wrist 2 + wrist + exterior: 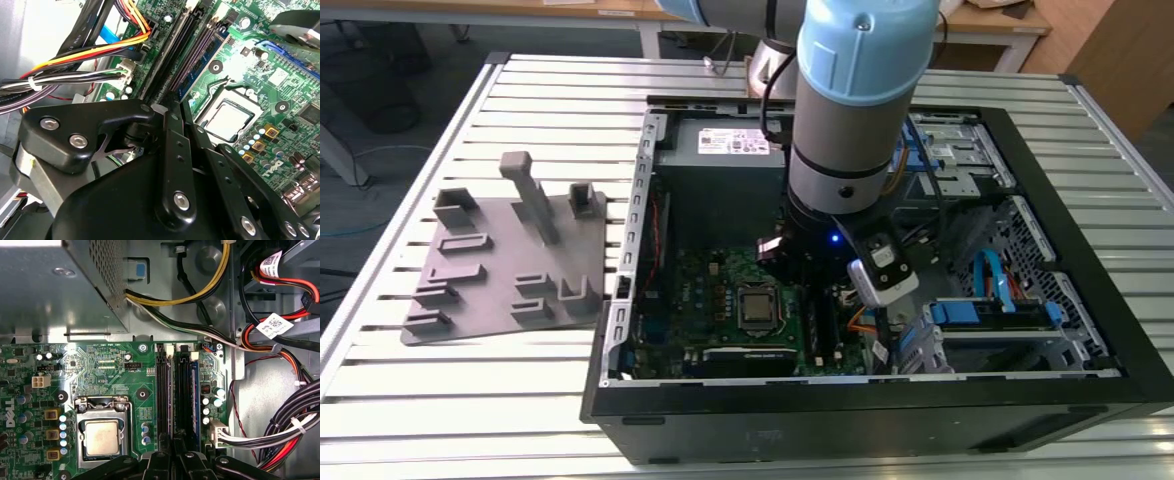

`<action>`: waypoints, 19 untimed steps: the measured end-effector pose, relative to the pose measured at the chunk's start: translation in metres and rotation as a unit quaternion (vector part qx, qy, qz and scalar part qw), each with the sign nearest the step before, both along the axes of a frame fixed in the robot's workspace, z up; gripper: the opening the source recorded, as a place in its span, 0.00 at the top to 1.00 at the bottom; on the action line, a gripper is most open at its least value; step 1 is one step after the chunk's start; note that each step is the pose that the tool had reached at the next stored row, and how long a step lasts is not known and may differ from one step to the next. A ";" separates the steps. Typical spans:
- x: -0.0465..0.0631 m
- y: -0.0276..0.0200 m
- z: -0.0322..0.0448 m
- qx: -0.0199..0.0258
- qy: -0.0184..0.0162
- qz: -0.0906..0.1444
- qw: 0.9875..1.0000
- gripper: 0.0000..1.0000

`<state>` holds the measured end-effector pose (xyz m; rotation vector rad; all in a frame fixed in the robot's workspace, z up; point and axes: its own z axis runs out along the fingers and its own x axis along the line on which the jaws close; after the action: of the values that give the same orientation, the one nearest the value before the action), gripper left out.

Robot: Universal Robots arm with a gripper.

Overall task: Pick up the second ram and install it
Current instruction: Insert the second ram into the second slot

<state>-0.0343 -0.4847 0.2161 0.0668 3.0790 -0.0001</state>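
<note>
My gripper (781, 262) is down inside the open computer case (854, 415), over the memory slots beside the processor socket (758, 305). In both wrist views its black fingers stand close together, shut on the second ram. The second ram (197, 55) (173, 400) shows edge-on as a thin dark strip running out from the fingertips, in line with the black slots and just over them. The gripper (165, 107) (174, 456) grips it across its thickness. A blue-green strip (195, 395) (202, 70) sits in the slot alongside.
A grey fixture tray (480, 290) with upright posts lies on the slatted table at the exterior view's left. Bundled cables (280, 365) crowd the side of the slots away from the processor socket (102, 437). The power supply box (720, 165) fills the case's far left corner.
</note>
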 end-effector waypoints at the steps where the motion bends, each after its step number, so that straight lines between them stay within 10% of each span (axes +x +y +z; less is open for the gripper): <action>1: 0.000 0.0000 0.0000 0.000 0.000 0.000 1.000 0.86; 19: 0.002 0.0004 0.0005 -0.001 0.001 0.017 1.000 0.86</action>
<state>-0.0318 -0.4842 0.2166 0.0151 3.0825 -0.0013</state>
